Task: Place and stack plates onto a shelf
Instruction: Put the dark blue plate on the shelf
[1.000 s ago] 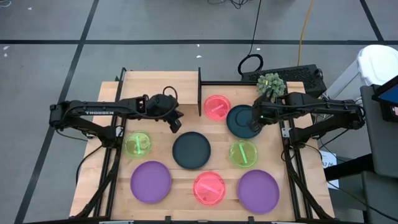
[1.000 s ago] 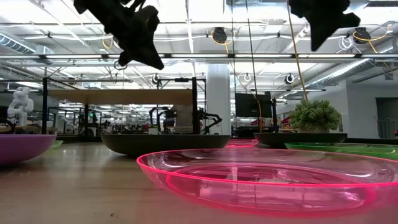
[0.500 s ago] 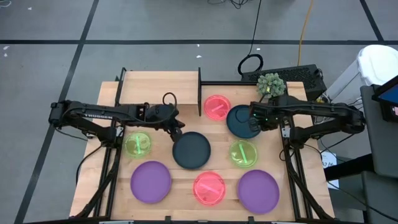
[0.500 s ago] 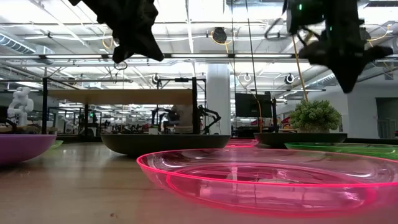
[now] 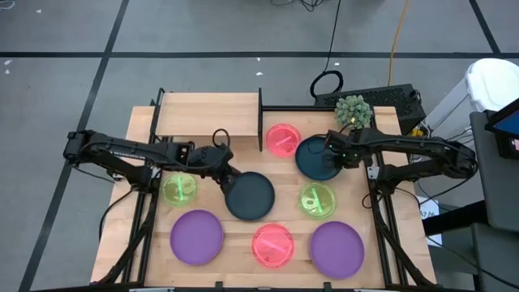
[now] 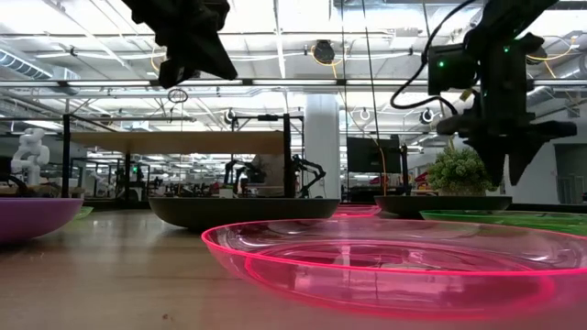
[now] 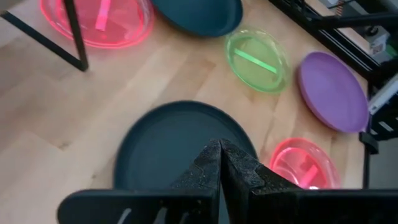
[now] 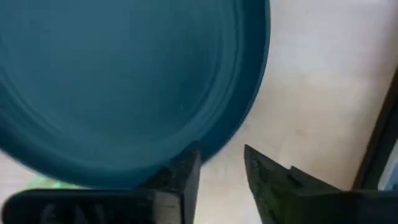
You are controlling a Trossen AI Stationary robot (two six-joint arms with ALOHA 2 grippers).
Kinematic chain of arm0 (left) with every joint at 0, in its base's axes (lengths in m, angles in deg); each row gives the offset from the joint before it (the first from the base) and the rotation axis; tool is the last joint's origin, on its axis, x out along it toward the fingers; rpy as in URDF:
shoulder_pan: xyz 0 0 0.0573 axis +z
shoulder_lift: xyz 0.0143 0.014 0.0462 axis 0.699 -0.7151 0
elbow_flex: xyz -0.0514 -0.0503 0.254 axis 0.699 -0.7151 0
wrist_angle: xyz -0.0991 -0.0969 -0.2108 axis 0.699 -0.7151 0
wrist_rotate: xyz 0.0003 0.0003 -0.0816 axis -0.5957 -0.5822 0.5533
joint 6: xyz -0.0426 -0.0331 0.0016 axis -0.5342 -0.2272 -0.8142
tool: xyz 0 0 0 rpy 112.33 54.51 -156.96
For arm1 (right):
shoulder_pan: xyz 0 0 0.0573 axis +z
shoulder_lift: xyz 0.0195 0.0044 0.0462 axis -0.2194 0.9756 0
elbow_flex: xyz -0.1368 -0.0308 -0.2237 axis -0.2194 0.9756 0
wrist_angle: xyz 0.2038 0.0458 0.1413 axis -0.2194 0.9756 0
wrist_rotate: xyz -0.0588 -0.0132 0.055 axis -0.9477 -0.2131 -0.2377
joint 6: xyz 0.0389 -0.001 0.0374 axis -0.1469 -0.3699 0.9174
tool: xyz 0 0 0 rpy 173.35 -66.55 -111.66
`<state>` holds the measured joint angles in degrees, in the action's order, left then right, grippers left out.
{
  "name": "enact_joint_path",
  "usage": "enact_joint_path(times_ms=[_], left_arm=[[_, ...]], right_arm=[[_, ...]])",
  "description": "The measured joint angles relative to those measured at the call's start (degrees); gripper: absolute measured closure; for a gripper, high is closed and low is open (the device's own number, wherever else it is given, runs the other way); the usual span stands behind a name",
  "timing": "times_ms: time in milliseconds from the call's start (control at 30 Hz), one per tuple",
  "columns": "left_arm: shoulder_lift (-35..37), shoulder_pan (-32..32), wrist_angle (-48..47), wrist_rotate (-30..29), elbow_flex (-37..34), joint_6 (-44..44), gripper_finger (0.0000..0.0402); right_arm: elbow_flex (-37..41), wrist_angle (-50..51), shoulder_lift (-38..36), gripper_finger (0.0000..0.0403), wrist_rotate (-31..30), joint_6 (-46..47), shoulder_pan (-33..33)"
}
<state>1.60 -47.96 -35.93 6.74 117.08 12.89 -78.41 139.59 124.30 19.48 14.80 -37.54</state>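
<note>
1. A small potted plant (image 5: 353,111) is standing at the table's far right corner.
2. A black keyboard (image 5: 388,99) is lying just behind it.
3. A coiled black cable (image 5: 327,83) is resting on the grey floor (image 5: 203,40).

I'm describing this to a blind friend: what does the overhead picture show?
Eight round plastic plates lie on a wooden table between two dark robot arms. The left pincer, shut, reaches a dark teal plate mid-table; the right pincer, fingers parted, hangs over another dark teal plate.
</note>
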Motion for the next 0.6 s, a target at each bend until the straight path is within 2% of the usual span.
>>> enact_joint_path(times_ms=[233,433,600], left_arm=[[0.0,-2.0,-0.1,-0.1,0.0,-0.4,0.0394],[0.0,-2.2,-0.1,-0.6,0.0,-0.6,0.0394],[0.0,-2.2,-0.1,-0.6,0.0,-0.6,0.0394]], right_arm=[[2.7,-4.0,0.0,0.0253,-0.7,-1.1,-4.0],[6.4,-6.7,0.0,0.0253,-0.4,-1.9,-5.2],[8.7,-10.4,0.0,0.0273,-0.2,-2.3,-5.2]])
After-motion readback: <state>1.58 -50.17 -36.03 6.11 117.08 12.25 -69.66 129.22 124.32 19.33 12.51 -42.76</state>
